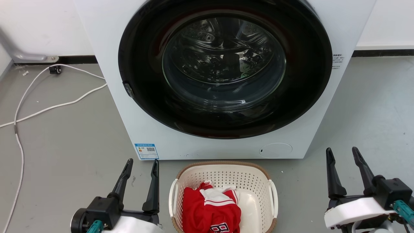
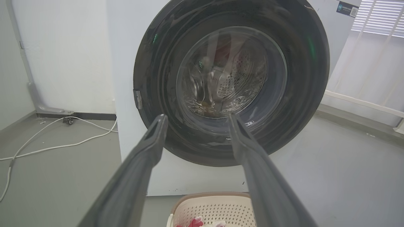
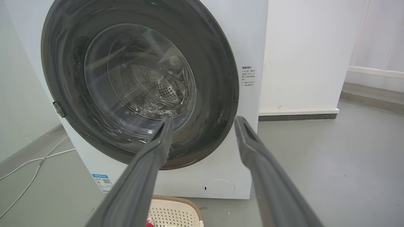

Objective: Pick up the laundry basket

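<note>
The laundry basket, cream-white and perforated with a brown rim and white loop handles, stands on the floor just in front of the washing machine, at the bottom middle of the head view. Red and white clothes lie inside it. My left gripper is open to the basket's left, apart from it. My right gripper is open to the basket's right, farther off. The left wrist view catches the basket's far rim between and below that gripper's fingers. A corner of the basket appears in the right wrist view.
The white washing machine with its shut round dark door stands right behind the basket. A white cable trails over the grey floor at the left. Bare floor lies on both sides of the basket.
</note>
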